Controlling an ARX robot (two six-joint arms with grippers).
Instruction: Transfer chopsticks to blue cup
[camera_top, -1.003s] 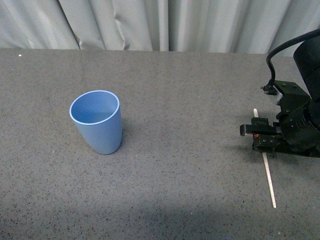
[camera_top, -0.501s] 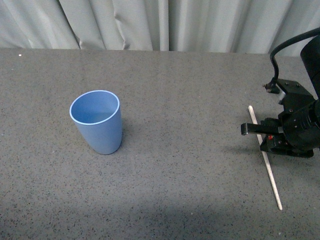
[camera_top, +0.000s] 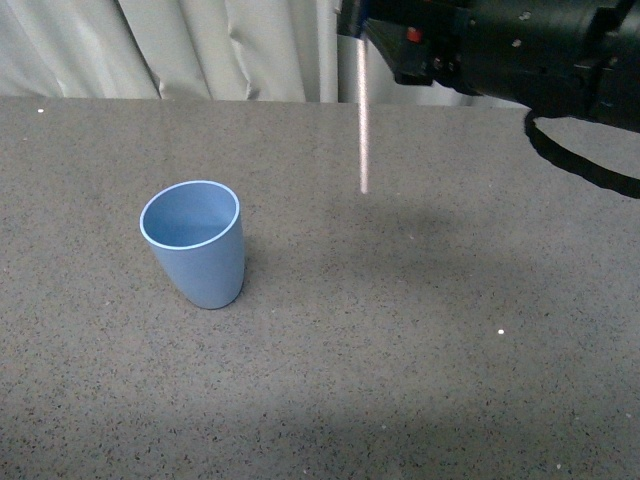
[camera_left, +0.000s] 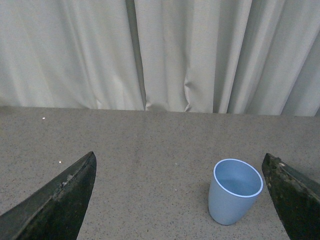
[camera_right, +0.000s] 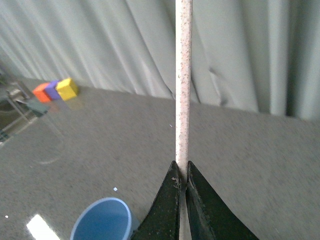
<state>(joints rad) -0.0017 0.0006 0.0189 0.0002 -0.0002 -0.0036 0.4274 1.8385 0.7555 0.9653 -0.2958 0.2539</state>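
The chopstick (camera_top: 363, 120) is hanging upright in the air, gripped well below its upper end, with its lower tip clear of the desk (camera_top: 420, 360). In the front view it is showing to the right of the blue cup (camera_top: 193, 243) and apart from it, not over the cup's mouth. The cup is standing upright on the desk with its round rim facing up, and nothing is showing inside it.

The right claw (camera_right: 182, 181) is pinching the stick, its two dark fingers (camera_right: 167, 210) pressing in on it from either side with no gap left between them and the stick. The arm behind it is reaching across the top of the front view. The right wrist view is catching part of the cup's rim on the desk below.

The left claw (camera_left: 178, 156) is standing wide open and holding nothing. Its wrist view is looking at the cup, showing close beside the right finger.

A pale curtain (camera_top: 200, 50) is hanging behind the desk. Far off on the desk, in the right wrist view, three small blocks (camera_right: 55, 90) are sitting side by side: orange, purple and yellow.
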